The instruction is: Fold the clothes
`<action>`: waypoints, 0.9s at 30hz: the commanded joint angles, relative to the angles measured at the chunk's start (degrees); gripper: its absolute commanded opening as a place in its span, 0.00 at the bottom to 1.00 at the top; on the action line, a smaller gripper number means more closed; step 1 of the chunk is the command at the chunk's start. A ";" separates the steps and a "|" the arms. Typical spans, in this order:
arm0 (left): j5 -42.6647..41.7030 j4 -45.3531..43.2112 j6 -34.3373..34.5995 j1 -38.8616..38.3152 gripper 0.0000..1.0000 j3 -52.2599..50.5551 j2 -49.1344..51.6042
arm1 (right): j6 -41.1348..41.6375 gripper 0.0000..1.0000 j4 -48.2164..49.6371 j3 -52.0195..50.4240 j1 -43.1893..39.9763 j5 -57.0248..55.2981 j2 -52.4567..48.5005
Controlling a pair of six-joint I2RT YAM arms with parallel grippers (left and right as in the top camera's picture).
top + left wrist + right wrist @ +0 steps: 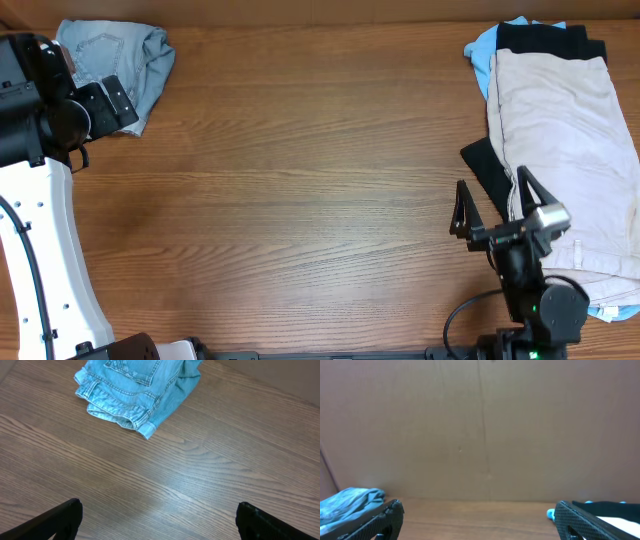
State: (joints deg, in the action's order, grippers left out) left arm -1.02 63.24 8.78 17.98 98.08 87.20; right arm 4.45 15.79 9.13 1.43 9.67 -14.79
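The table (300,180), a brown wood-grain surface, filled the overhead view, and a plain brown panel (480,425) stood behind its far edge. The largest garment was the beige one (565,150), which lay flat along the right edge of the table on top of a stack. A black garment (550,40) showed at the far end of that stack, and more black cloth projected from under the beige one's left side. A sky-blue garment (482,55) lay at the bottom, showing at the far left corner and again at the near right corner. The denim shorts (125,60) lay in a compact bundle at the far left corner, well apart from the stack, with a cuffed hem and a stitched pocket facing the left wrist camera. The left arm (45,250), white with a black wrist, reached up the left side, and its wrist partly covered the near left edge of the shorts in the overhead view. The left gripper (159,506) hovered over bare wood just short of the shorts, its jaws spread wide and holding nothing. The right gripper (495,198) stood beside the left edge of the stack, its jaws likewise spread fully apart and empty.
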 commanded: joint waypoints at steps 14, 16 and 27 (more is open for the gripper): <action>0.37 -0.02 -1.09 0.04 1.00 0.70 0.13 | 0.04 1.00 -13.20 -8.66 -0.81 -1.20 14.71; 0.37 -0.02 -1.09 0.04 1.00 0.70 0.13 | 0.04 1.00 -14.58 -8.66 -0.81 -1.11 14.67; 0.37 -0.02 -1.09 0.04 1.00 0.70 0.13 | 0.02 1.00 -19.76 -8.66 -0.76 -1.07 14.64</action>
State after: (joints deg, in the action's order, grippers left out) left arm -0.99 63.26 8.78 17.98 98.08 87.24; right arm 4.45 -4.14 1.06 0.82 8.97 -0.73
